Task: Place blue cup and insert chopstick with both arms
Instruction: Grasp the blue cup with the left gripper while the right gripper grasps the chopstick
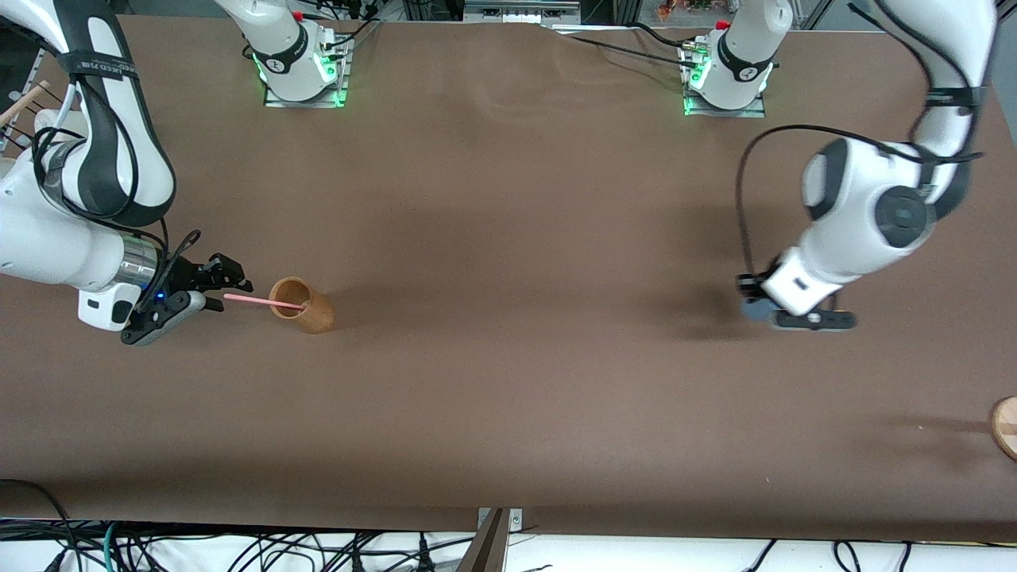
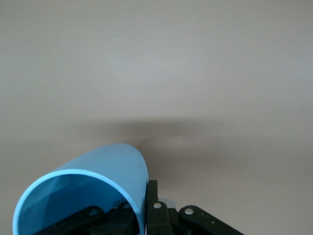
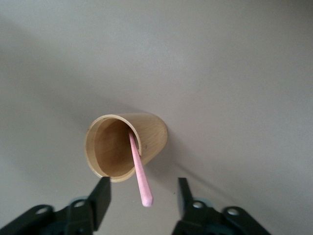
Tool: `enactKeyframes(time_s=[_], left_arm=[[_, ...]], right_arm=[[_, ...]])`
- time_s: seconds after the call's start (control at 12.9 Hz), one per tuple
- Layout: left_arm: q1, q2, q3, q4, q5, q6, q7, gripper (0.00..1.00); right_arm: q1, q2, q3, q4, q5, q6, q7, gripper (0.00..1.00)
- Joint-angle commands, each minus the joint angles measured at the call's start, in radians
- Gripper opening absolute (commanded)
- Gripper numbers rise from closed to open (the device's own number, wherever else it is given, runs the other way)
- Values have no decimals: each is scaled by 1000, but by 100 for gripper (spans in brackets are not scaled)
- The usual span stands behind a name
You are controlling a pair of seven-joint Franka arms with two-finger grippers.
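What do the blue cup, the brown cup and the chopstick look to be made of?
Blue cup: likely plastic, smooth, uniform colour, thin wall. Brown cup: wood or bamboo look, matte tan with faint grain; could be imitation. Chopstick: pale pink, smooth, probably plastic.

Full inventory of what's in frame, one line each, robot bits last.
blue cup: 1, light blue, gripped at its wall by the left pincer.
brown cup: 1, tan, on the table toward the right arm's end.
chopstick: 1, pale pink, one end in the brown cup.
round wooden thing: 1, tan, at the table's edge toward the left arm's end.
table: 1, brown.
left pincer: black, shut on the blue cup.
right pincer: black, open around the chopstick's free end.
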Motion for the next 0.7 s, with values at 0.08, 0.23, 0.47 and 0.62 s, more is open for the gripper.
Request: enactKeyframes(time_s=[0.08, 0.23, 0.47, 0.62], left_arm=[[-289, 211, 12, 335, -4, -137, -332, 0], [-389, 346, 17, 527, -5, -203, -389, 0], [-472, 482, 17, 678, 27, -210, -385, 0], [-498, 552, 14, 734, 32, -205, -391, 0]], right_arm=[[-6, 10, -3, 15, 32, -5, -34, 42], [-7, 10, -3, 15, 32, -6, -34, 39], [-7, 10, -4, 15, 35, -8, -34, 24], [-7, 8, -3, 15, 47, -9, -34, 16]])
